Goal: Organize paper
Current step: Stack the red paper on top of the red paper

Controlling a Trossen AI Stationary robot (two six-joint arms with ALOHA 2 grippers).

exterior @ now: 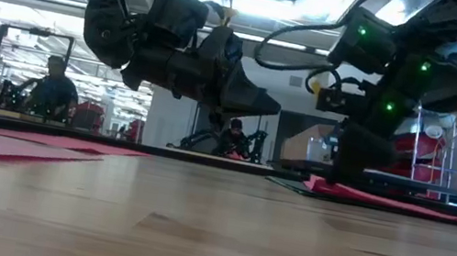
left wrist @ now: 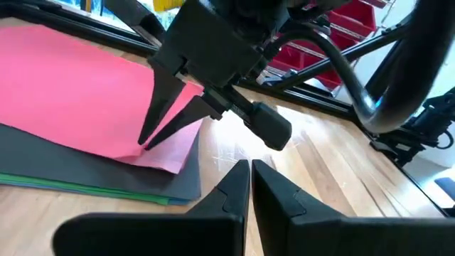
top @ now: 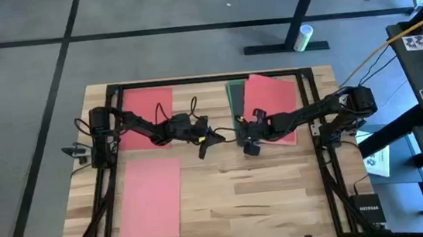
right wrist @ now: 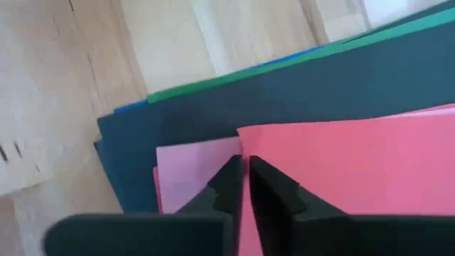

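— Paper first: where does it lie against the jaws?

— The stack sits by the far edge of the table, toward the far right corner. The right gripper is down on the stack's near left corner. In the right wrist view its two fingers are nearly together, with only a thin slit between them, and the edge of the top red sheet runs right into that slit. Whether they really pinch it, I can't tell.

— What's under that sheet?

— A pink sheet peeks out just beside it, then a dark grey sheet, then green and a sliver of blue at the stack's edge.

— And the other arm?

— The left gripper hangs above bare wood near the middle of the table, just left of the stack and apart from it. Its fingers are almost closed on nothing, pointing toward the stack's corner.

— Which way do the sheets run?

— The stack's long axis goes from the far edge toward the near edge, with the top red sheet turned slightly off the ones beneath. A second red sheet lies at the far left, under the left arm, also long side far-to-near. A lighter, pinkish-red sheet lies flat near the near left corner, same direction.
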